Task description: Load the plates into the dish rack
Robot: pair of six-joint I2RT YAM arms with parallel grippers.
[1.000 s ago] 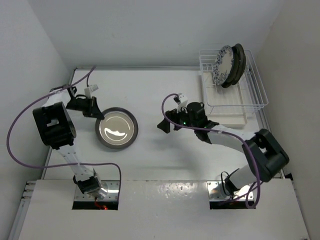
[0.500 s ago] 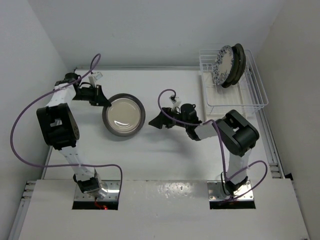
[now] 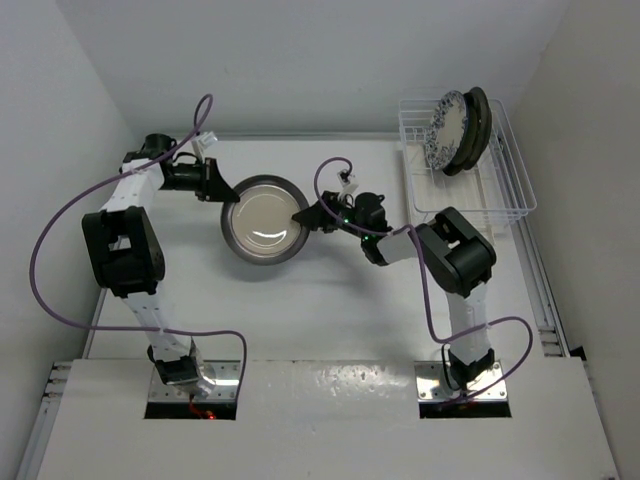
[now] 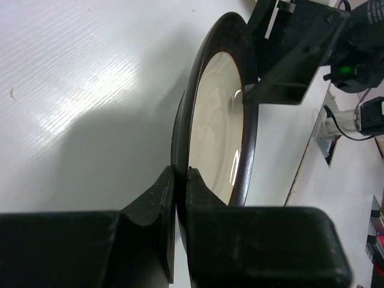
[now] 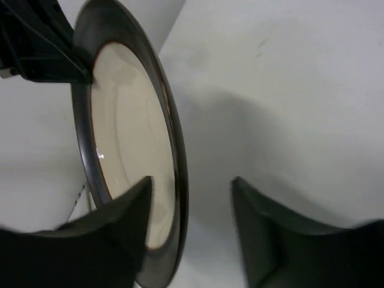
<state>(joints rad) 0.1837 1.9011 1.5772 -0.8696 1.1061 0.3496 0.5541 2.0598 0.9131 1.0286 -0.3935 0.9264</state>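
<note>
A cream-centred plate with a dark rim (image 3: 265, 218) hangs tilted above the table, held at its left rim by my left gripper (image 3: 222, 192), which is shut on it. In the left wrist view both fingers pinch the rim (image 4: 179, 171) of the plate (image 4: 219, 120). My right gripper (image 3: 305, 215) is at the opposite rim. In its own view the jaws (image 5: 192, 186) stand open astride the plate's edge (image 5: 129, 132), with one finger over the cream face and the other well clear behind. The white wire dish rack (image 3: 510, 160) holds a blue floral plate (image 3: 445, 130) and two dark ones (image 3: 478, 128), all upright.
The rack sits on a white tray (image 3: 470, 235) at the back right, close to the right wall. Purple cables loop over both arms. The back wall runs just beyond the held plate.
My left gripper has carried the plate up off the table, back and to the right. The right gripper swung left to the plate's right rim and its jaws narrowed.
</note>
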